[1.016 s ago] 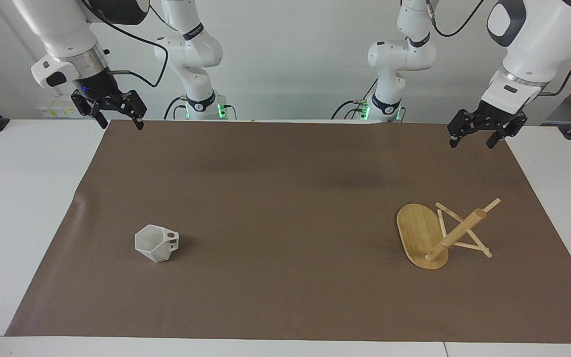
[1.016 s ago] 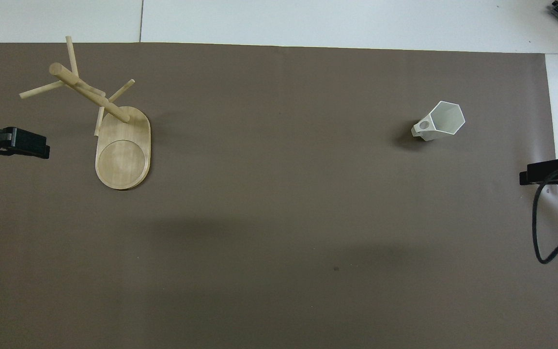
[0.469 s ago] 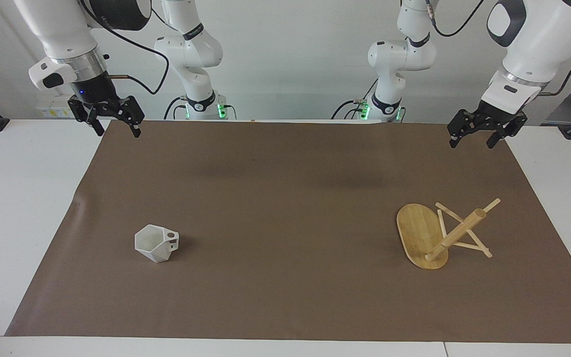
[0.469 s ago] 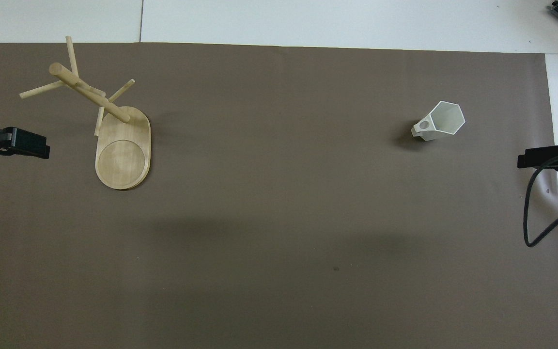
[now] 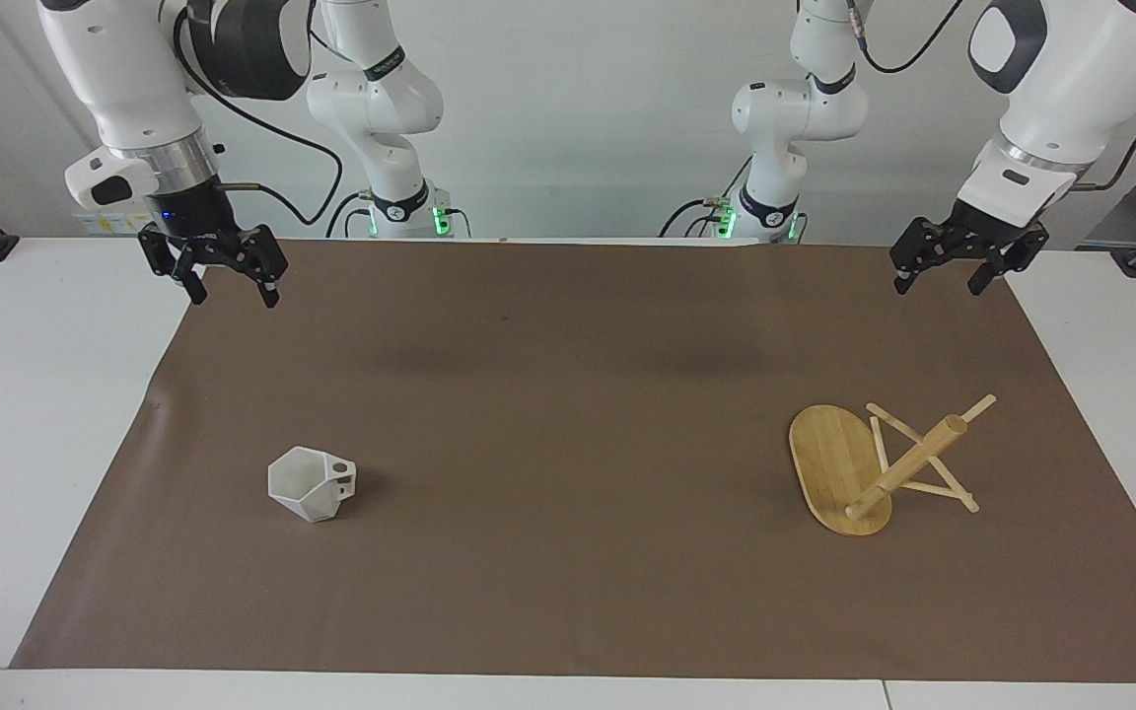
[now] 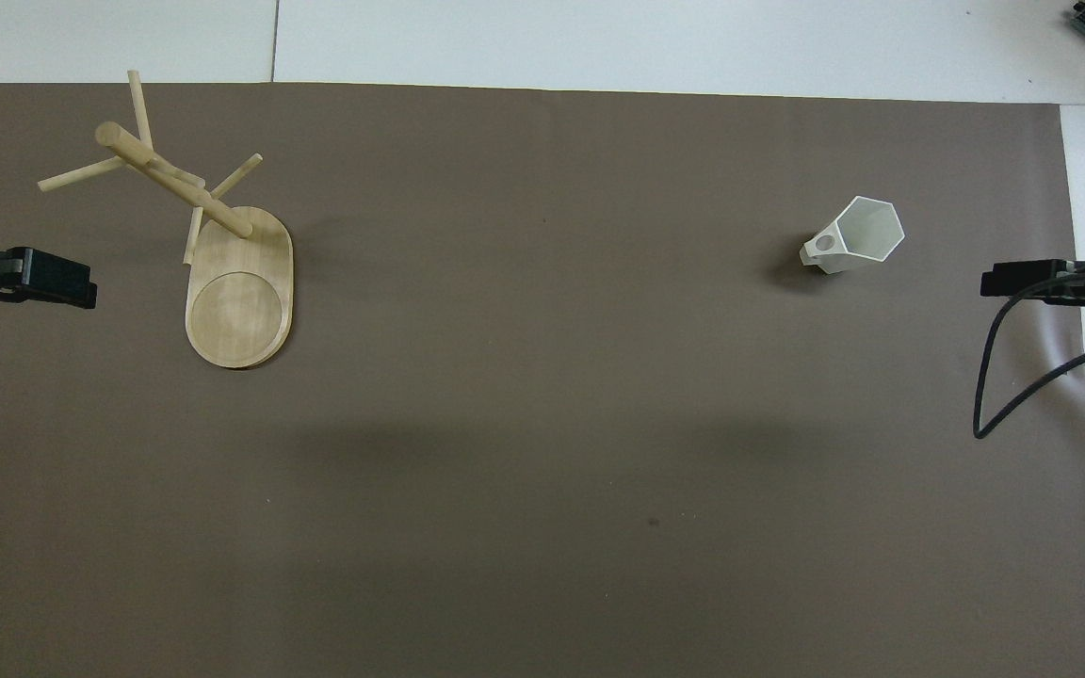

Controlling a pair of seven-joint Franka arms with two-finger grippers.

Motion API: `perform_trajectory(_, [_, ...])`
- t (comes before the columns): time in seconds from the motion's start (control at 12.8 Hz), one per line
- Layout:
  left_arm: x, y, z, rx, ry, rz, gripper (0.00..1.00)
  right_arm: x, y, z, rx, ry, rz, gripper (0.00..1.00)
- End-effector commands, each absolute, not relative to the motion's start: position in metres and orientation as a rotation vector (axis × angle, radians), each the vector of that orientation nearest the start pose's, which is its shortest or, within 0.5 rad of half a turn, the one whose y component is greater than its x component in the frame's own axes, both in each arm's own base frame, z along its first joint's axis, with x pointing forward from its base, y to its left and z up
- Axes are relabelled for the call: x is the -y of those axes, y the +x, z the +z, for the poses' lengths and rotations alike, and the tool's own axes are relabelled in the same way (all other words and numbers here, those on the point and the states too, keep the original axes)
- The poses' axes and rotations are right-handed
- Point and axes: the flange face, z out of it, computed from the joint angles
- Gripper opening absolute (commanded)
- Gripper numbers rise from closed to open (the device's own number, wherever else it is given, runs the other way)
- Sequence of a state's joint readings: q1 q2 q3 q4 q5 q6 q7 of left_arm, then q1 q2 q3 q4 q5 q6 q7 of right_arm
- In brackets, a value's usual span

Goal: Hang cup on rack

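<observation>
The white faceted cup (image 5: pixel 307 483) (image 6: pixel 858 235) sits on the brown mat toward the right arm's end, its hexagonal mouth up and its pierced handle toward the table's middle. The bamboo rack (image 5: pixel 839 473) (image 6: pixel 241 301) stands on its oval base toward the left arm's end, with the post and crossing pegs at the end of the base farther from the robots. My right gripper (image 5: pixel 233 293) hangs open and empty over the mat's side edge by the cup. My left gripper (image 5: pixel 938 286) hangs open and empty over the mat's other side edge by the rack.
The brown mat (image 5: pixel 568 394) covers most of the white table (image 5: pixel 35 414). A black cable (image 6: pixel 1004 377) loops down from the right arm. Two more robot bases stand at the robots' edge of the table.
My right gripper has come down and moved in over the mat's side edge, toward the cup. The left arm, the cup and the rack have not moved.
</observation>
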State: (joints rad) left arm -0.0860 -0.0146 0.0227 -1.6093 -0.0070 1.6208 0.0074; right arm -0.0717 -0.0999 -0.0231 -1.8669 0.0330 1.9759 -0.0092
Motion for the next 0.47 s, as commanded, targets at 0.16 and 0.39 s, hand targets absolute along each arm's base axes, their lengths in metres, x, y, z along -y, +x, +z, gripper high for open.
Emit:
perform_trajectory(0.16, [0.034, 0.546, 0.621, -0.094, -3.154, -0.033, 1.00, 0.052, 0.574, 0.534, -0.152, -3.107, -0.375, 1.00])
perform_trajectory(0.39, [0.034, 0.546, 0.621, -0.091, -3.154, -0.033, 1.00, 0.055, 0.591, 0.510, -0.151, -3.106, -0.413, 1.00])
